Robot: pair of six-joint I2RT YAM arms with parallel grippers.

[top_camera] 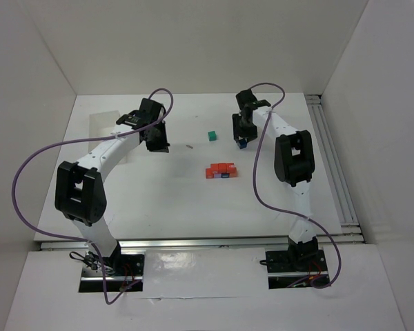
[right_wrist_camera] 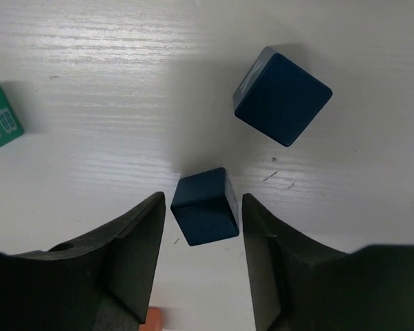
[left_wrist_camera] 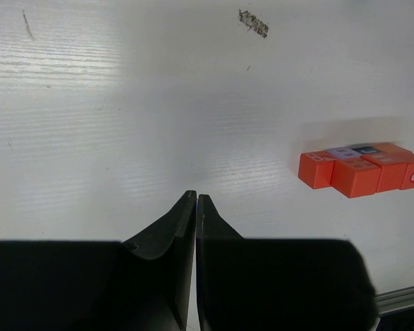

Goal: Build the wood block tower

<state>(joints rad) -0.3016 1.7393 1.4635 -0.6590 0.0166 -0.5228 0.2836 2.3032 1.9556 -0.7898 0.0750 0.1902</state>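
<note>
A row of red and orange blocks point(top_camera: 221, 170) with a purple and a dark block among them lies at the table's middle; it also shows in the left wrist view point(left_wrist_camera: 362, 169). A teal block point(top_camera: 211, 136) lies alone behind it and shows at the left edge of the right wrist view point(right_wrist_camera: 0, 127). My right gripper point(top_camera: 240, 138) is open and low over the table, its jaws either side of a dark blue cube point(right_wrist_camera: 205, 205) with small gaps. A second dark blue cube point(right_wrist_camera: 281, 95) lies just beyond. My left gripper point(left_wrist_camera: 195, 196) is shut and empty, left of the row.
Aluminium rails run along the table's right edge point(top_camera: 331, 165) and front edge point(top_camera: 193, 243). White walls enclose the table on three sides. A small dark speck point(top_camera: 189, 146) lies near the left gripper; a scuff mark point(left_wrist_camera: 253, 22) shows on the surface.
</note>
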